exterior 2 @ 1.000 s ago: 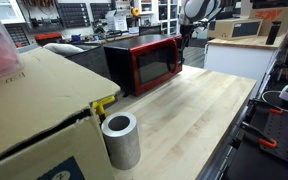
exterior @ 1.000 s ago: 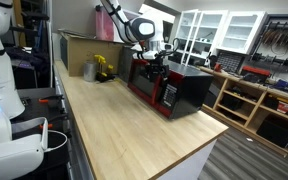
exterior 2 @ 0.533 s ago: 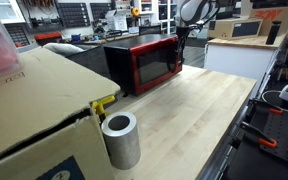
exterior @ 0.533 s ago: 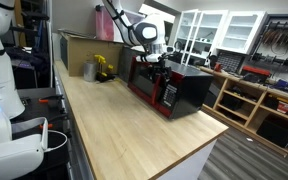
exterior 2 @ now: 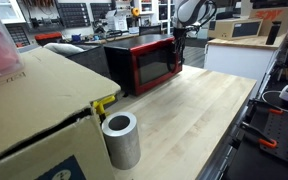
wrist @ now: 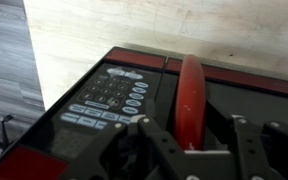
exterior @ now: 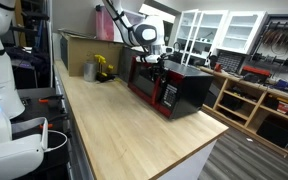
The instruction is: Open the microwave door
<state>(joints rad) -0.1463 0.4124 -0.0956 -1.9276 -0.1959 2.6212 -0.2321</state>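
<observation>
The black microwave [exterior: 179, 88] [exterior 2: 144, 60] with red trim stands on the wooden table [exterior: 124, 130], and the microwave door [exterior: 146, 86] [exterior 2: 152, 62] is closed. My gripper [exterior: 156, 63] [exterior 2: 178, 45] hangs at the front's control-strip end. In the wrist view the red handle [wrist: 191, 90] runs up between my gripper's [wrist: 192, 128] fingers, beside the keypad [wrist: 109, 95]. The right finger sits near the handle. A dark gap shows between the handle and the left finger. The jaws straddle the handle without clamping it.
A brown cardboard box [exterior: 84, 47] [exterior 2: 34, 110] stands behind the microwave, with a grey cylinder [exterior: 89, 70] [exterior 2: 120, 140] and a yellow object [exterior: 104, 68] [exterior 2: 104, 103] near it. White glass-paned cabinets [exterior: 214, 30] and wooden shelving [exterior: 254, 100] lie beyond the table edge.
The arm has shifted slightly along the microwave's front and lowered onto the handle end. The door has not moved.
</observation>
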